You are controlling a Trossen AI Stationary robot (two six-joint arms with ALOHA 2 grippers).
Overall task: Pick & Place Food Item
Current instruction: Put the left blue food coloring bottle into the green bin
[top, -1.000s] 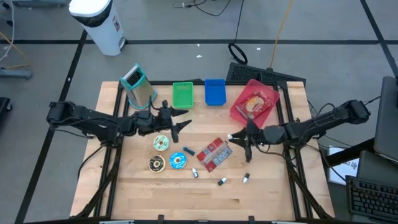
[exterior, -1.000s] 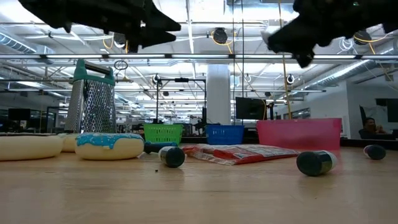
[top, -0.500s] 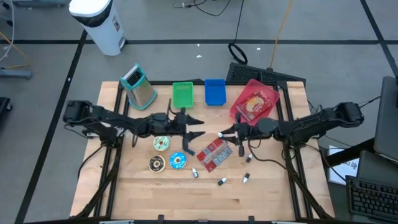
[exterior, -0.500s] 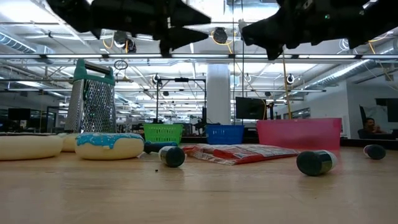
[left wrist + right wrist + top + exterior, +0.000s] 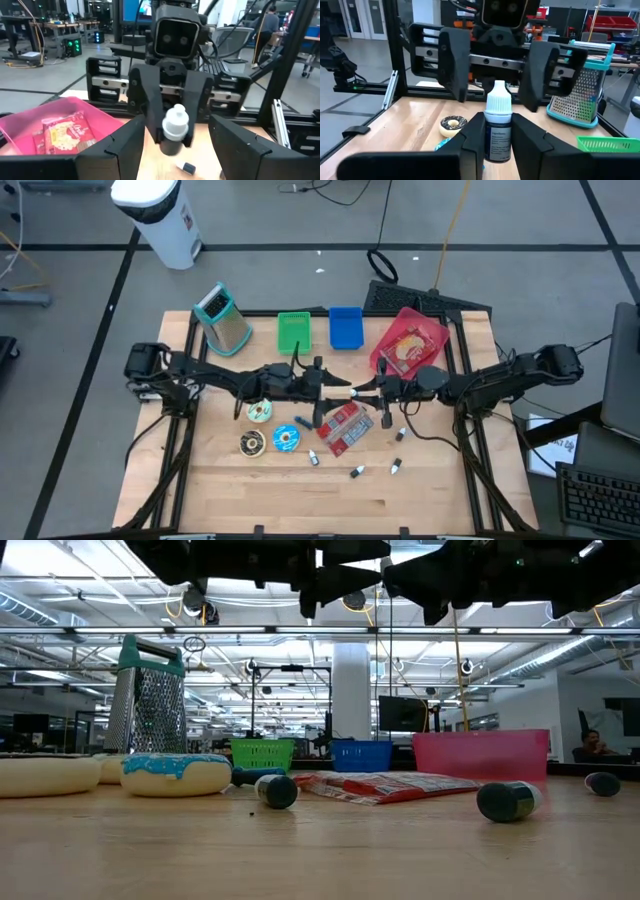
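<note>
Held above the worktop's [image 5: 420,510] middle in the right gripper's [image 5: 498,131] clenched jaws, the small dropper bottle [image 5: 498,127] looks light, rigid, slick; the left gripper's [image 5: 330,391] spread jaws should take its white cap end.

Left gripper [image 5: 325,392] agape, right gripper [image 5: 362,393] clamped.

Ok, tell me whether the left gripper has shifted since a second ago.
Yes. In the high view the left gripper has travelled rightward, from beside the grater to past the green basket, meeting the right gripper.
</note>
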